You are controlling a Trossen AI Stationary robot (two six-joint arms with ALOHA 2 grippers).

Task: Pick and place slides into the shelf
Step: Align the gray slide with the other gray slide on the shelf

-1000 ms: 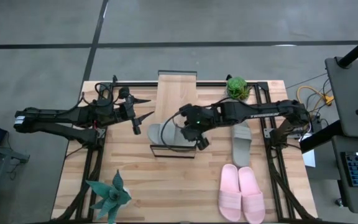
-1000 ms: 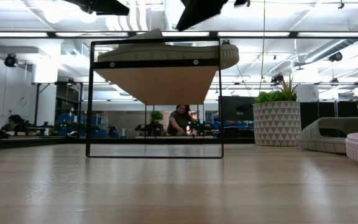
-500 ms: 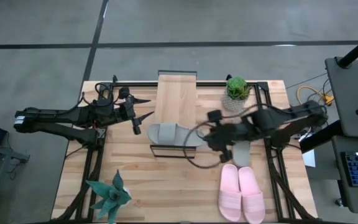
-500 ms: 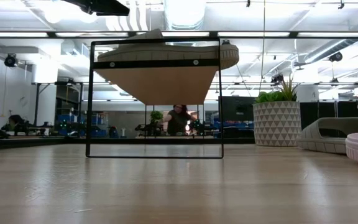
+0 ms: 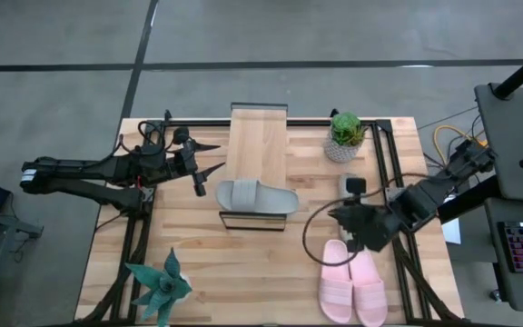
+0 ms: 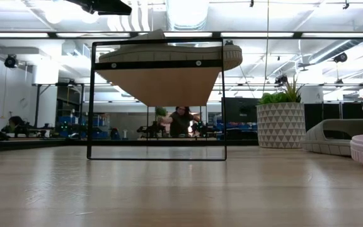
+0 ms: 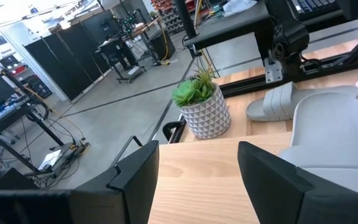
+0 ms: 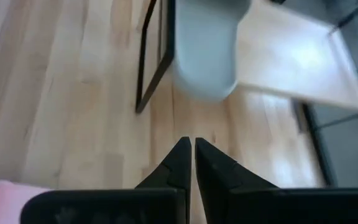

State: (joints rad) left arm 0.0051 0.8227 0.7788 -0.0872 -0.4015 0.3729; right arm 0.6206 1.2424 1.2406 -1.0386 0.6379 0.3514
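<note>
A grey slide point(image 5: 257, 197) lies flat across the near end of the shelf's wood top point(image 5: 259, 145), its heel point(image 8: 207, 68) past the shelf's right edge. The other grey slide point(image 7: 272, 102) rests sole down on the table right of the shelf; my right arm covers most of it in the high view. The pink pair point(image 5: 352, 282) lies side by side near the front right. My right gripper point(image 5: 334, 216) is shut and empty, above the table between the shelf and the pink pair. My left gripper point(image 5: 212, 157) is open and empty, left of the shelf.
A white patterned pot with a green plant point(image 5: 345, 136) stands behind the second grey slide. A teal spiky plant point(image 5: 160, 286) sits at the front left. Black rails point(image 5: 134, 236) run along both table sides. Bare wood lies in front of the shelf.
My right gripper has drawn away from the grey slide on the shelf, going toward the table's right and near edges until it is above the second grey slide and the pink pair. The grey slide stays lying on the shelf top.
</note>
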